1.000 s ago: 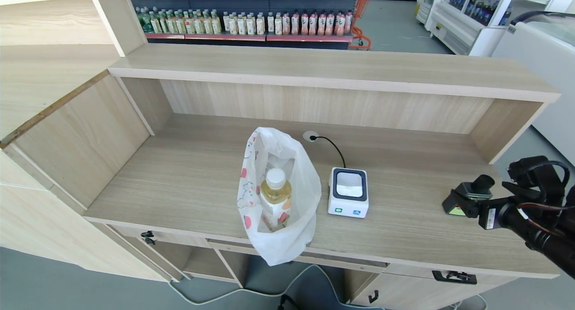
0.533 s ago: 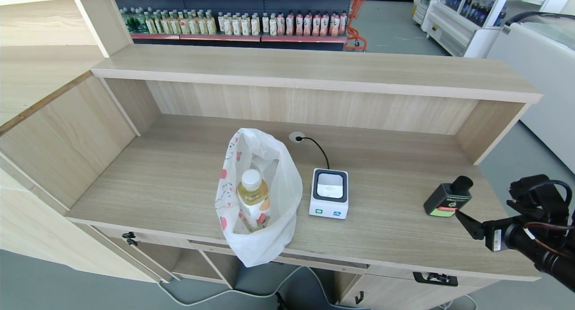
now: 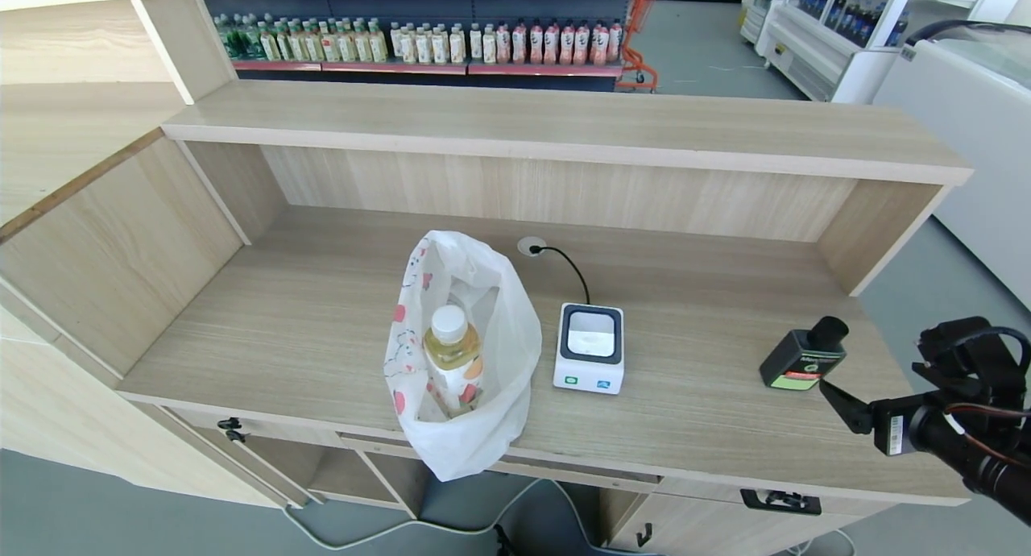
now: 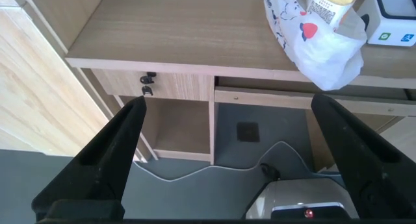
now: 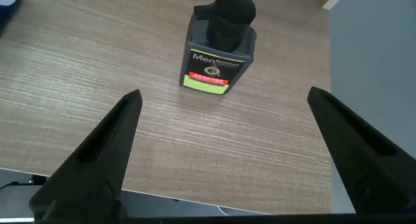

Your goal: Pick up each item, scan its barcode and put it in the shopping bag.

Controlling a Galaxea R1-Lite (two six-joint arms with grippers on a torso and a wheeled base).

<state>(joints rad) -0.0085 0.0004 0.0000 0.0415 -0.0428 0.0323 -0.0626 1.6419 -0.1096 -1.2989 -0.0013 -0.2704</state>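
Observation:
A small dark grey bottle with a black cap and a green-and-red label stands on the right part of the wooden counter; it is also the dark bottle ahead of my right gripper. That gripper is open, just short of the bottle near the counter's front edge, holding nothing. A white shopping bag with red prints stands mid-counter with a yellow drink bottle upright inside. The white barcode scanner sits right of the bag. My left gripper is open and empty, above and out in front of the counter's front edge.
A black cable runs from the scanner to a hole in the counter. A raised wooden ledge and side walls enclose the counter at the back and sides. Drawers and cupboard openings lie under the front edge. Store shelves with bottles stand behind.
The head camera shifted, moving the whole picture left. My right gripper has drawn back from the dark bottle toward the front edge; the bottle stays on the counter.

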